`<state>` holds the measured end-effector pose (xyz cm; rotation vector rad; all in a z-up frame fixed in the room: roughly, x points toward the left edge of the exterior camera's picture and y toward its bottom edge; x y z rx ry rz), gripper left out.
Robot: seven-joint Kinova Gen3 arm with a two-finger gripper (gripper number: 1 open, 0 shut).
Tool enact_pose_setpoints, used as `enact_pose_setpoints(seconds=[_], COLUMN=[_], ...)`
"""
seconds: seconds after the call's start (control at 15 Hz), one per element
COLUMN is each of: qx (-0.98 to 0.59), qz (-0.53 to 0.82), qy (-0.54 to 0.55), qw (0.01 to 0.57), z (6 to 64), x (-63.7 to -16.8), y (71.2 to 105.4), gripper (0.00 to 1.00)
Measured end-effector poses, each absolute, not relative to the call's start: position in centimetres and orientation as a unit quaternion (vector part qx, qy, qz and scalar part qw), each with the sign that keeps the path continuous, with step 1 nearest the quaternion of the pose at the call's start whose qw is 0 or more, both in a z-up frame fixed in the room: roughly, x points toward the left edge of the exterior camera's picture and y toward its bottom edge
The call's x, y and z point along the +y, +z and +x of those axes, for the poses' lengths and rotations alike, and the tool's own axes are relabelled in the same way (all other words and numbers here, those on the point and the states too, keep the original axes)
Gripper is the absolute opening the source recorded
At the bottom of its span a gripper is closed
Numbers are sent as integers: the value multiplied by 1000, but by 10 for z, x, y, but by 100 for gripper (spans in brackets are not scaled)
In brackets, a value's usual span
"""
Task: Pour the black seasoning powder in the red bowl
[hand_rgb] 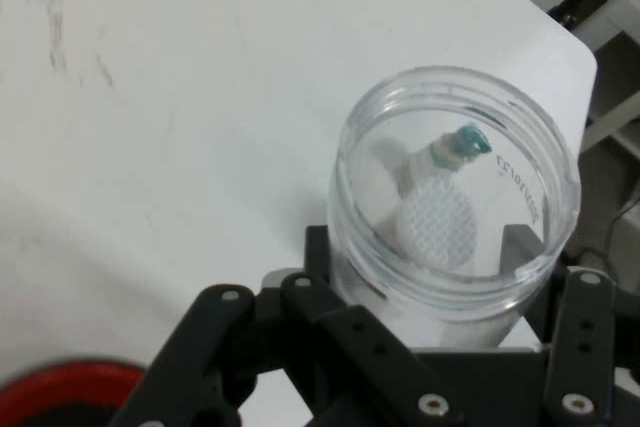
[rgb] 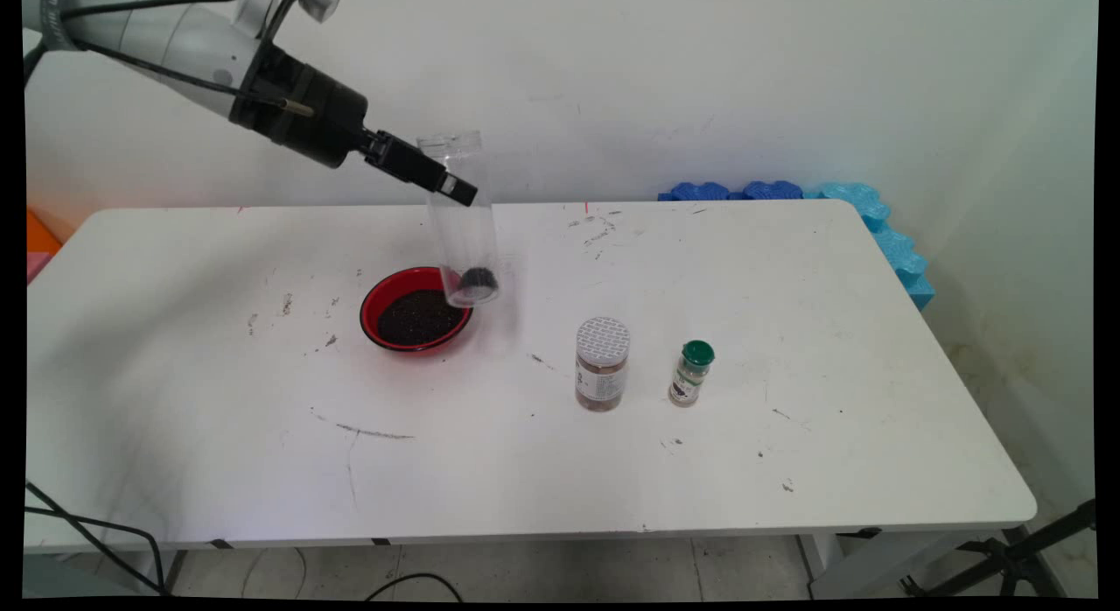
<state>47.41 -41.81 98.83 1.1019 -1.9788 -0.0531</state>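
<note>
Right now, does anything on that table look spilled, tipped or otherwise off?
Nothing is spilled. The gripper holds a clear jar in the air, slightly tilted, its base above the red bowl's rim, a small dark clump left inside it. The bowl holds dark grains. The table is only scuffed and speckled; both spice jars stand upright.

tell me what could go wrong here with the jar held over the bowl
1. The clear jar is clamped in the hand above the red bowl's rim, a dark clump at its lower end; a slip could drop it onto the bowl and scatter the dark grains.
2. A wide swing right might hit the silver-lidded jar or green-capped bottle.
</note>
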Motion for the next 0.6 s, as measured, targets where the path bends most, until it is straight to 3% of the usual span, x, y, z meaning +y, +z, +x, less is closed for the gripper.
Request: enact_pose_setpoints(seconds=[0.6], qx=[-834], qz=[324], qy=[66], qw=[441], z=[453], x=[-412], y=[997], gripper=[0])
